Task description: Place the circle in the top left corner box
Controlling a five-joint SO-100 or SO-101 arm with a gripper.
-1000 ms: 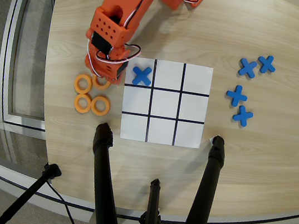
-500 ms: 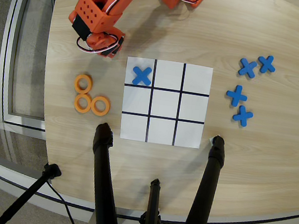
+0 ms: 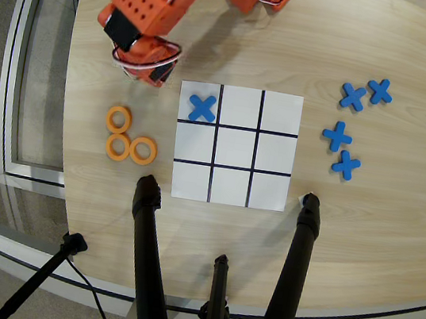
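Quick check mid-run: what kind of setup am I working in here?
Probably a tabletop robot demo station in an office or lab: a light wood table, a paper 3x3 grid for tic-tac-toe with orange rings and blue crosses, and black tripod legs in front.

Your light wood table (image 3: 395, 227): white paper grid (image 3: 229, 187) at frame centre, three orange rings (image 3: 118, 147) left of it, four loose blue crosses (image 3: 337, 135) at right, tripod legs (image 3: 148, 262) along lower edge.
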